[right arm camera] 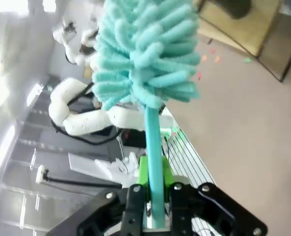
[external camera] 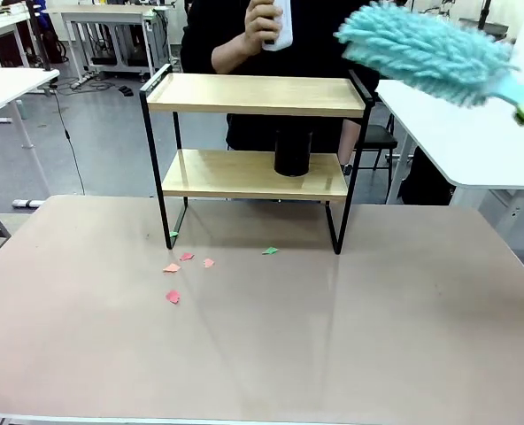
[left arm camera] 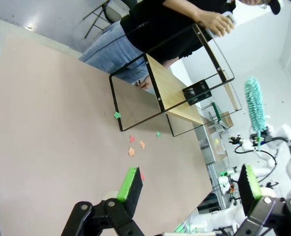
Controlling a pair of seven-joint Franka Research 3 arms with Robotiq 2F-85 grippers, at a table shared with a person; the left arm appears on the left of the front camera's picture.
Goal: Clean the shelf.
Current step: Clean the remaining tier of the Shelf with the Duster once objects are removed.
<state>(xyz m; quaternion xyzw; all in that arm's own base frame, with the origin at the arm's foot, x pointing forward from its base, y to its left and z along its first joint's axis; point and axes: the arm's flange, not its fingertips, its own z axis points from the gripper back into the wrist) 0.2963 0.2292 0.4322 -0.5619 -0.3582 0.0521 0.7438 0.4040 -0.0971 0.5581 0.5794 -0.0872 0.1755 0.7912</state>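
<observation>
The shelf (external camera: 255, 94) stands at the far middle of the beige table, its top board bare and a black cup (external camera: 292, 152) on its lower board. My right gripper (right arm camera: 153, 196) is shut on the handle of a fluffy teal duster (external camera: 426, 49), which hangs in the air above and to the right of the shelf, apart from it. The duster (right arm camera: 145, 54) rises straight up from the jaws in the right wrist view. My left gripper (left arm camera: 189, 184) is open with nothing between its green pads; it looks across the table at the shelf (left arm camera: 171, 87).
A person stands behind the shelf holding a white bottle (external camera: 281, 22) above the top board. Small pink and green paper scraps (external camera: 188, 264) lie on the table (external camera: 333, 354) in front of the shelf's left legs. A white table (external camera: 474, 142) stands at the right.
</observation>
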